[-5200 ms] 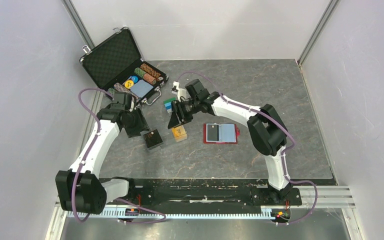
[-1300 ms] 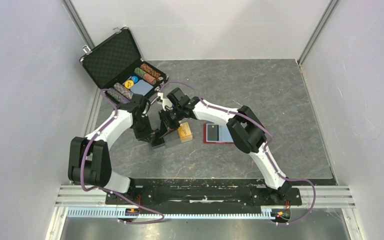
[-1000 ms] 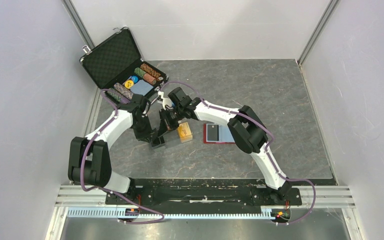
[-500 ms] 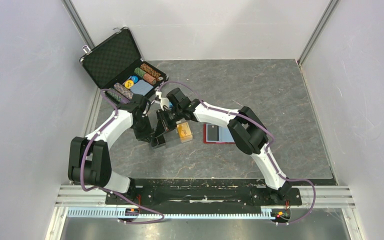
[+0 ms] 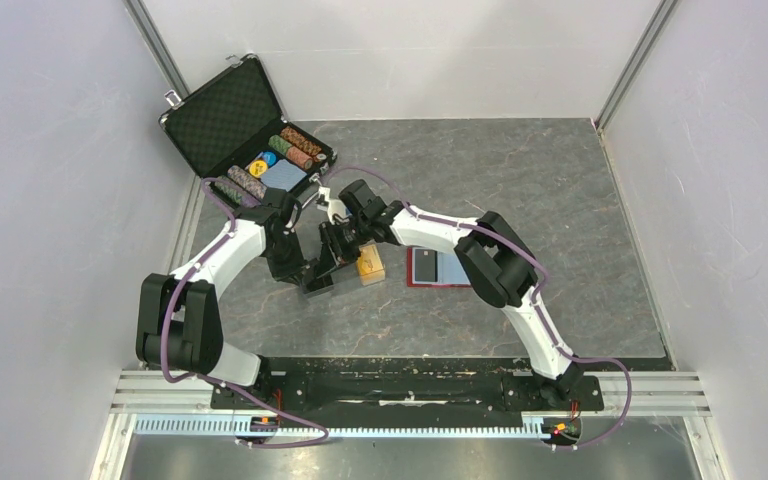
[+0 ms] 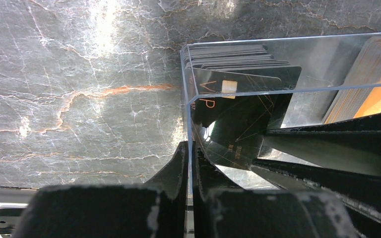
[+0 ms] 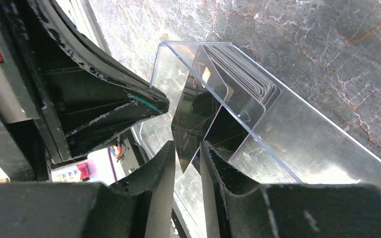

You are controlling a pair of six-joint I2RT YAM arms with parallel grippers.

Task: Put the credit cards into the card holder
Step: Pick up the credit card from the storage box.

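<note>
The left gripper [image 6: 189,146] is shut on the thin side wall of a clear plastic box [image 6: 307,64] holding a stack of dark cards [image 6: 238,59]. One dark credit card [image 7: 198,114] sticks out of the box, its lower corner in the gap between the right gripper's [image 7: 186,148] parted jaws, touching neither pad. In the top view both grippers [image 5: 310,278] [image 5: 328,256] meet over that box. A stack of orange-gold credit cards [image 5: 367,265] lies just right of them. The red card holder [image 5: 472,268] lies open flat farther right, showing a dark panel and a pale blue card.
An open black chip case [image 5: 230,115] with rows of poker chips stands at the back left. Grey walls enclose the marbled table on three sides. The arms' base rail [image 5: 410,385] runs along the near edge.
Both arms came together over the clear box. In the last second the right jaws have parted from the dark card. The left gripper has stayed shut on the box wall.
</note>
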